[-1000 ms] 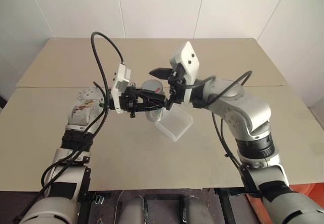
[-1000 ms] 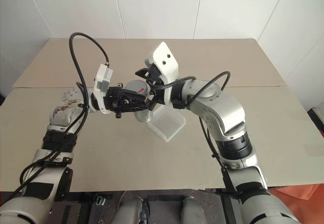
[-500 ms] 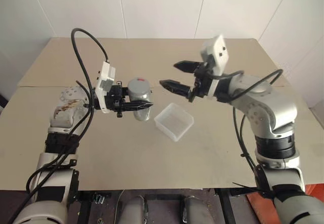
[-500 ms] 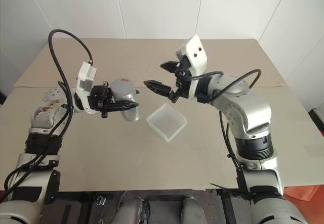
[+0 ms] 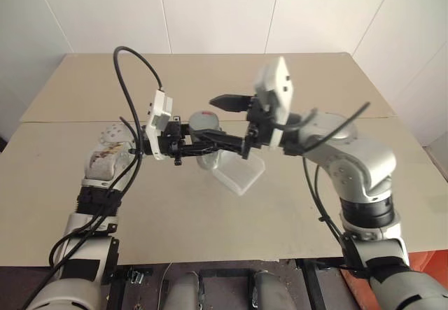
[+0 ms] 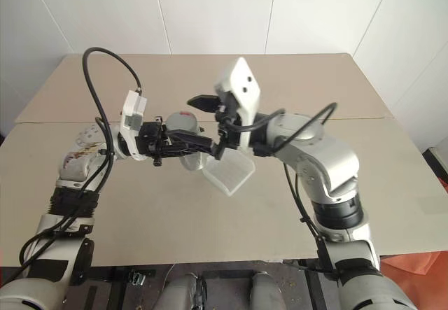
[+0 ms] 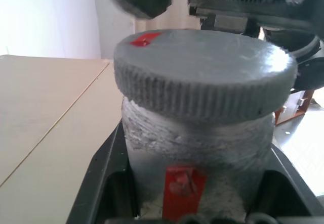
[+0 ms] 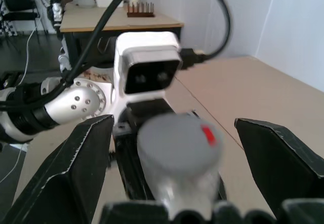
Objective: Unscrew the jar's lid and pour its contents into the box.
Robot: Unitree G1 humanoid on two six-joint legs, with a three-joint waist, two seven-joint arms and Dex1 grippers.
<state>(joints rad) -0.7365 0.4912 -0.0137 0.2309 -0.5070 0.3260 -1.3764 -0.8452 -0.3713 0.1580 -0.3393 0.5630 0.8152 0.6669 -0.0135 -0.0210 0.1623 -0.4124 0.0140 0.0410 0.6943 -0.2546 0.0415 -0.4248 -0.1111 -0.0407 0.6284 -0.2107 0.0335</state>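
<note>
Left gripper (image 5: 210, 141) clamped on the jar (image 5: 208, 149), lid (image 5: 205, 122) on; right gripper (image 5: 231, 121) fingers wide apart around lid, above box (image 5: 239, 175).

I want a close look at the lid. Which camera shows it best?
The left wrist view: the lid looms close, its ribbed edge and red mark clear, sitting on the jar. The right wrist view shows its top from above; both eye views show it small, between the two grippers.

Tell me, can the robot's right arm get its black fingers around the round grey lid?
Probably yes: the right gripper is open, its fingers on either side of the round grey lid, nothing between them.
</note>
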